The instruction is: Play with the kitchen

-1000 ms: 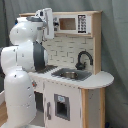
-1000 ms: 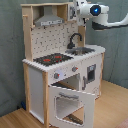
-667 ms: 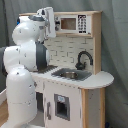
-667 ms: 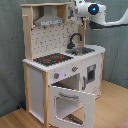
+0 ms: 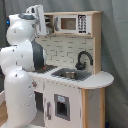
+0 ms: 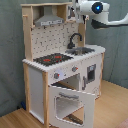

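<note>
The white and light-wood toy kitchen (image 5: 95, 80) (image 6: 37, 75) stands upright in both exterior views. Its black-red stovetop (image 6: 52, 59), steel sink (image 5: 70, 75) (image 6: 83, 50) and black faucet (image 5: 84, 57) (image 6: 75, 39) sit on the counter. The grey hood (image 6: 49, 20) hangs over the stove. The windowed oven door (image 6: 70, 102) is swung out sideways, open. My gripper (image 5: 41, 22) (image 6: 75, 11) is up high, just beside the upper cabinet (image 5: 75, 22) at shelf height, holding nothing that I can see.
My white arm's body (image 5: 20, 65) stands close against the stove side of the kitchen in the first exterior view. A grey curtain (image 6: 112, 50) backs the scene. Wooden floor (image 6: 110, 107) lies in front of the open door.
The wrist has shifted only slightly near the upper cabinet. Nothing on the kitchen has moved, and the oven door stays open.
</note>
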You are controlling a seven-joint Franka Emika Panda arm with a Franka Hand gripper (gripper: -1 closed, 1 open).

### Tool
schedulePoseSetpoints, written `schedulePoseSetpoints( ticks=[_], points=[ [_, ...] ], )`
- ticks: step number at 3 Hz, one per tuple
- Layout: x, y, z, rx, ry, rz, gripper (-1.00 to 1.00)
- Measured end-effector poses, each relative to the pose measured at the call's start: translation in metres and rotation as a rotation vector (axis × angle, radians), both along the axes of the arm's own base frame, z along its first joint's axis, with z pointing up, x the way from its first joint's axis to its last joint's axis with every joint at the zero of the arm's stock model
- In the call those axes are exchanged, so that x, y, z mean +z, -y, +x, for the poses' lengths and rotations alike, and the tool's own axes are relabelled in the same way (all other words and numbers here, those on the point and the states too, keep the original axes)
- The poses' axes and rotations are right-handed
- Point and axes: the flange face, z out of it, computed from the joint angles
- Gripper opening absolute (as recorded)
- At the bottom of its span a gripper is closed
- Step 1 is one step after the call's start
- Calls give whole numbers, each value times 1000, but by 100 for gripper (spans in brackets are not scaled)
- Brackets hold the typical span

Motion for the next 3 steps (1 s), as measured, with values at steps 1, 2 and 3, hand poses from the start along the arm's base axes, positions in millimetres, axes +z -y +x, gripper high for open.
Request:
schedulePoseSetpoints(
  ticks=[1, 2, 3],
  points=[
    [-20, -26, -29, 17, -1, -38, 100],
    [-39, -44, -55, 33, 9, -82, 100],
    [-61, -72, -90, 65, 22, -151, 100]
  ],
)
